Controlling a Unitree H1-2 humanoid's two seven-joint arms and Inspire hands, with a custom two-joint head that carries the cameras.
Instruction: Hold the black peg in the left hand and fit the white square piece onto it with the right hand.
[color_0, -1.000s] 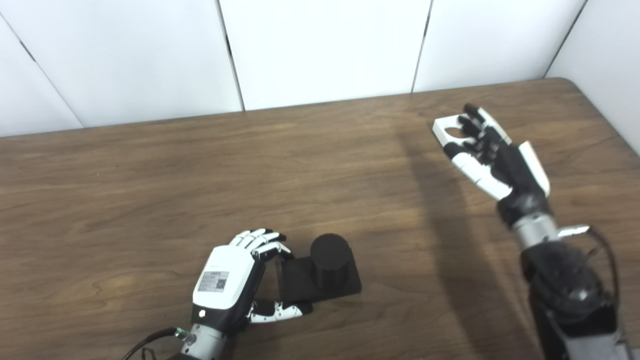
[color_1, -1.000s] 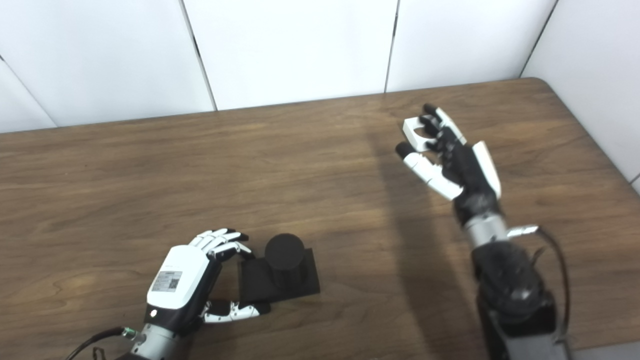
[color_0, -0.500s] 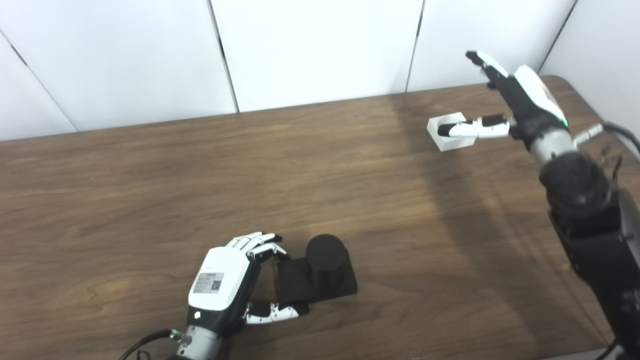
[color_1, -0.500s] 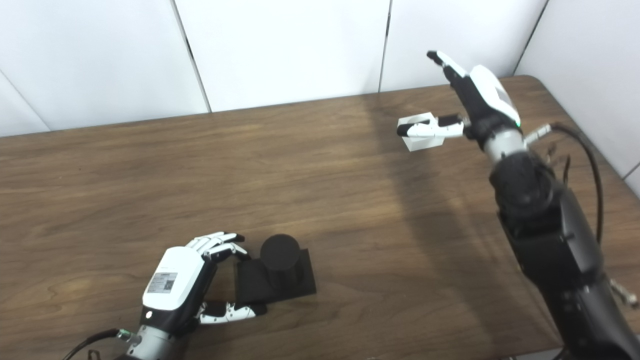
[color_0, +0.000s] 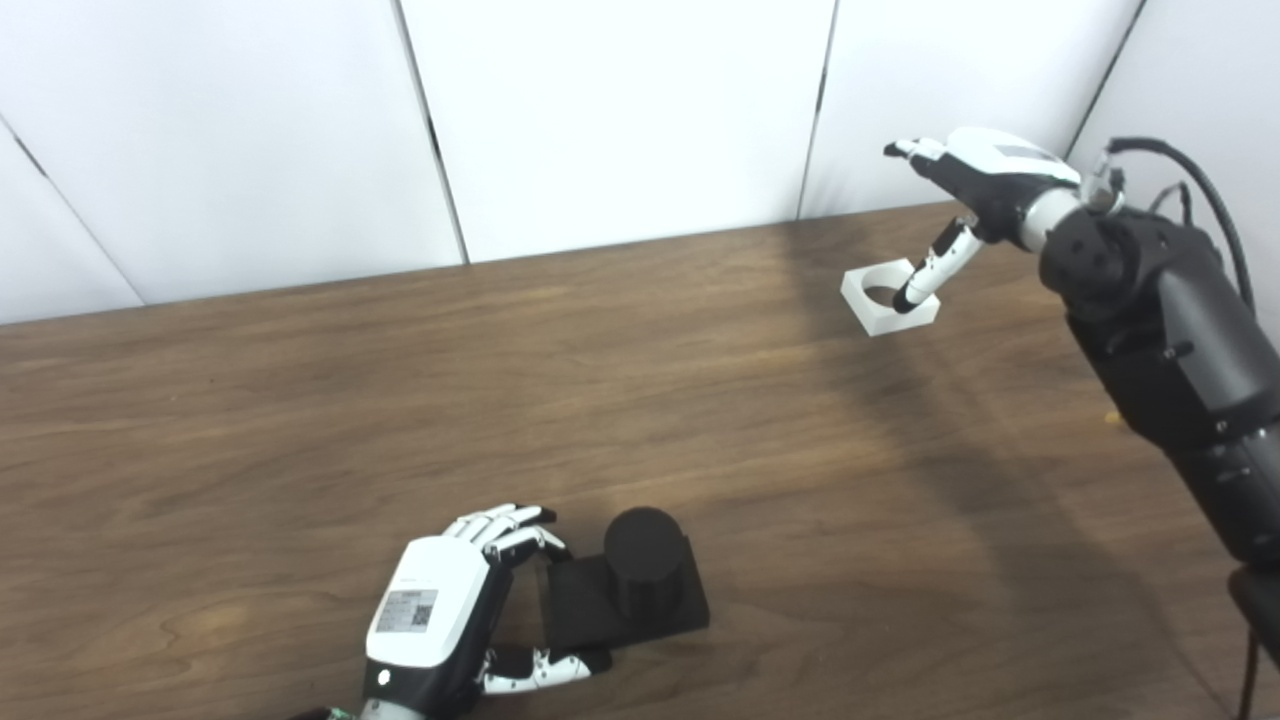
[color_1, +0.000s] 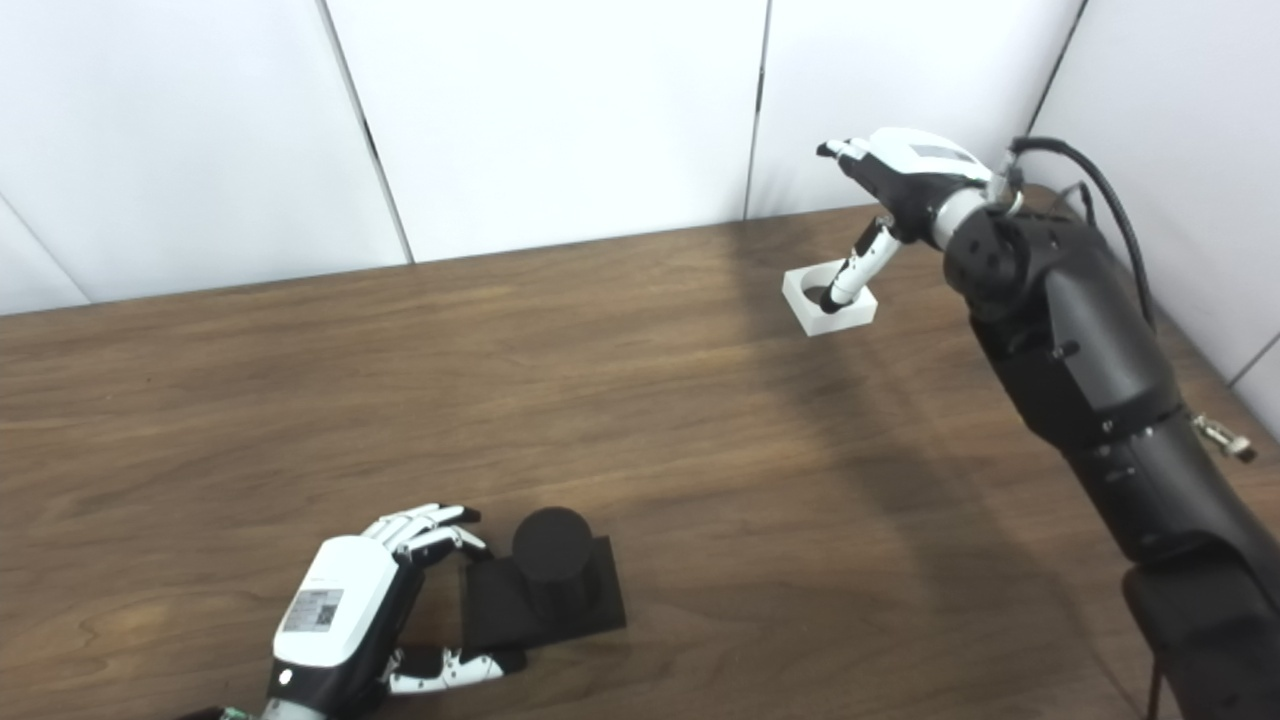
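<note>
Left hand (color_0: 440, 620) sits low at the near edge of the bench (color_0: 300, 400), fingers and thumb curled around the left side of the black peg (color_0: 640, 565), which stands upright on its square base, resting on the wood. Far across, near the back right corner, the right hand (color_0: 985, 180) hovers above the white piece (color_0: 888, 297); its thumb dips into the round hole, fingers stretched out apart, nothing gripped. The piece lies flat on the bench, well apart from the peg
</note>
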